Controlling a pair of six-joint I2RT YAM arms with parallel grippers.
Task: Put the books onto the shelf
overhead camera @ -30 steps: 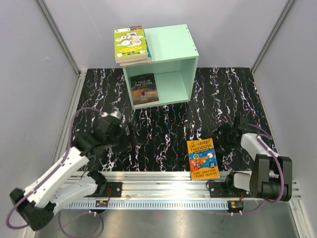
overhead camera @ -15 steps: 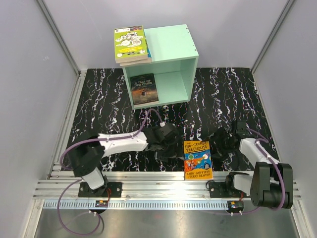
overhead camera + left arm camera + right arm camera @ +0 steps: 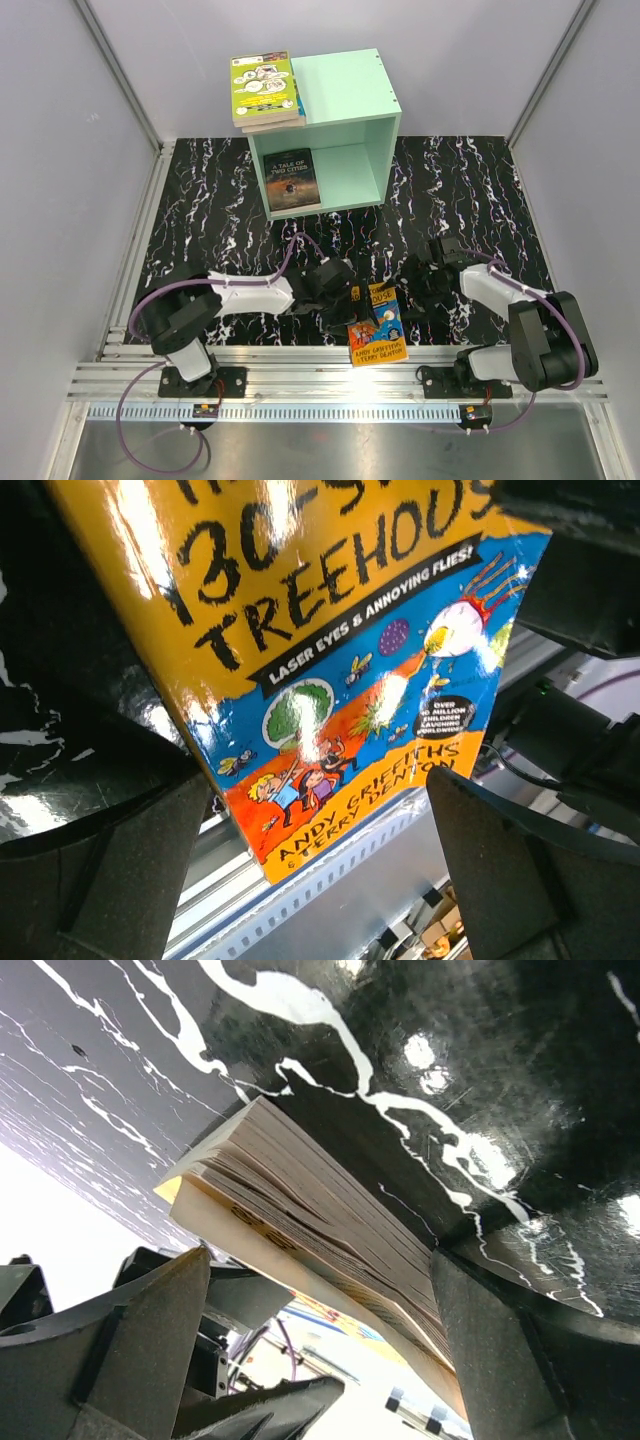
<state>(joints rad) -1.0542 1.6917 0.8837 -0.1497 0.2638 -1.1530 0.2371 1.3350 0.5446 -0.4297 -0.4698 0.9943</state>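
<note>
Left pincer (image 3: pixel 350 298) hangs low over the black marbled table (image 3: pixel 220 200) with its jaws spread as wide as they go and nothing clamped. Its own camera shows the orange-yellow Treehouse book (image 3: pixel 330 680) lying cover-up directly beneath it, filling the gap between the two dark fingers (image 3: pixel 100 860). Whether either finger touches the book's edge cannot be told. The book's lower corner juts past the pincer onto the metal rail (image 3: pixel 330 900).

Right pincer (image 3: pixel 412 288) faces it from the book's other side, equally wide open and holding nothing. Seen from its wrist, the book's page edge (image 3: pixel 330 1230) runs slantwise across the space between its fingers (image 3: pixel 150 1350).

Well beyond both pincers stands the mint-green shelf (image 3: pixel 350 90), its open side turned toward them. A dark copy of A Tale of Two Cities (image 3: pixel 292 180) leans inside it, and a stack of books (image 3: pixel 265 90) lies on its top.
</note>
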